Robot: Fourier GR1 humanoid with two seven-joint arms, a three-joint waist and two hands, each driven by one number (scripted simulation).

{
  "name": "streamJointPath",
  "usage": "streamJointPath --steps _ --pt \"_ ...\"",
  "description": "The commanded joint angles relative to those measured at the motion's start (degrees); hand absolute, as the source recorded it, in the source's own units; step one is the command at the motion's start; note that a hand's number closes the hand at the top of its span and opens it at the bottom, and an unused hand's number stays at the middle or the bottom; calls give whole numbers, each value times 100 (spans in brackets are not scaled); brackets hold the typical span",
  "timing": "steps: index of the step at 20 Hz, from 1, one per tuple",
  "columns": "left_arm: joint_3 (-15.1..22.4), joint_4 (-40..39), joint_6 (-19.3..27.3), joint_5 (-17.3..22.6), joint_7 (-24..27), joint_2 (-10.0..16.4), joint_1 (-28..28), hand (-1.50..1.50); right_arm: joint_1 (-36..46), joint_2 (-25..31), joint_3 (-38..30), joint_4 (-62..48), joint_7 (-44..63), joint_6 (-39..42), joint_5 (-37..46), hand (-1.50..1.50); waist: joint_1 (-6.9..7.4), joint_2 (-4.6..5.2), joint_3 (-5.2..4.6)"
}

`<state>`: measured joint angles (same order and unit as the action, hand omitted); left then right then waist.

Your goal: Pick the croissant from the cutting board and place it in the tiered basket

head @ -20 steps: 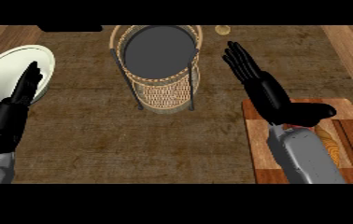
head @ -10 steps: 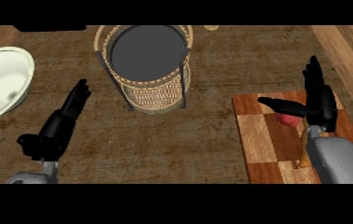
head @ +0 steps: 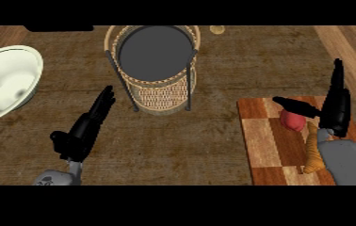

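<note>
The croissant, golden brown, lies on the checkered wooden cutting board at the right, partly hidden under my right forearm. My right hand is open above the board, fingers straight and pointing up, thumb stretched left over a red object. It holds nothing. The tiered basket, wicker with a dark round top tray, stands at the top centre. My left hand is open at the lower left, fingers straight, empty.
A pale green bowl-like dish sits at the left edge. A small round tan object lies behind the basket. The counter is dark wood; a lighter strip runs along the far right.
My right hand has shifted right and down over the cutting board, its thumb now spread. The left hand moved right and downward, away from the dish. The view has shifted slightly.
</note>
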<state>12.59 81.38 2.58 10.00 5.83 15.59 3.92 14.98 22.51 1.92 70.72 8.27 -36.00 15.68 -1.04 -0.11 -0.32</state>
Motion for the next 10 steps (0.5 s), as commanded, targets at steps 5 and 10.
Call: streamJointPath --steps 5,10 --pt "-18 -105 -60 -2 -3 12 69 0 -201 1386 1048 -361 2578 1643 1548 -150 21 -22 -77" --pt "80 -127 -64 -48 -62 -48 57 0 159 1688 1701 89 4103 3391 1734 -150 108 -64 -63"
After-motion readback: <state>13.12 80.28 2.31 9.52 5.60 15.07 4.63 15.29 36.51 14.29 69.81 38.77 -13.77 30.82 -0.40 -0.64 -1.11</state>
